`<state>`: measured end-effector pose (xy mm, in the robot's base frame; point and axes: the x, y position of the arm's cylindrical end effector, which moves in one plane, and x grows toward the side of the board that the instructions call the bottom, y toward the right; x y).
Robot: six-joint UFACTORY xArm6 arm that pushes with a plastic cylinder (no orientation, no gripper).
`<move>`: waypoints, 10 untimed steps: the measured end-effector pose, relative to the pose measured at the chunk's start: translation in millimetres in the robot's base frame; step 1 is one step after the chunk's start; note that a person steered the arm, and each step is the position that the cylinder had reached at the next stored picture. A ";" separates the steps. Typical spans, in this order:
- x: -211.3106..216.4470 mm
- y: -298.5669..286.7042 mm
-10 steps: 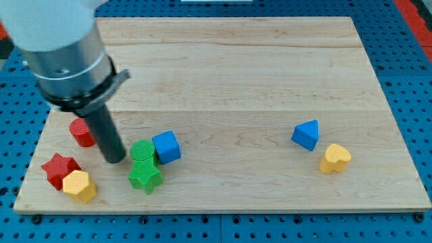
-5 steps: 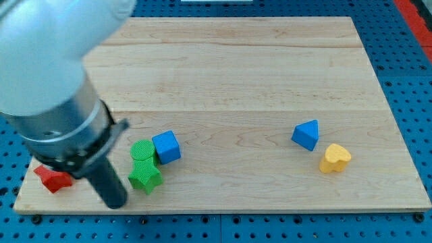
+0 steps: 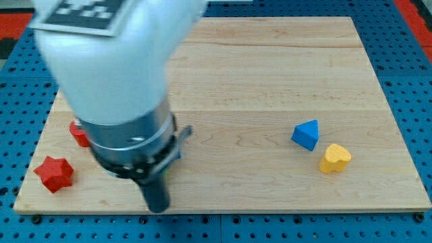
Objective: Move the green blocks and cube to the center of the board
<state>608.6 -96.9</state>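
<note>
Tool: my tip (image 3: 157,206) is a bare rod with no jaws, clamped on nothing; I see it low on the board (image 3: 270,81), near the bottom edge, left of centre.
Green blocks and cube: hidden behind my arm (image 3: 121,81); I cannot place them.
Left side: red star (image 3: 54,173), red block (image 3: 76,131) partly covered.
Right side: blue triangular block (image 3: 306,134) just beside yellow heart (image 3: 335,158).

The pale wooden worktop (image 3: 270,81) sits on a blue pegboard (image 3: 412,101). At its near left lies a red star block (image 3: 54,173), with a partly hidden red block (image 3: 77,131) just beyond it. Toward the right, a blue triangular block (image 3: 306,134) rests beside a yellow heart-shaped block (image 3: 335,158).
</note>
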 end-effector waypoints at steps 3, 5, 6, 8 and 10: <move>-66.9 -7.5; -117.1 44.6; -108.2 67.5; -103.8 -60.7; -135.7 10.6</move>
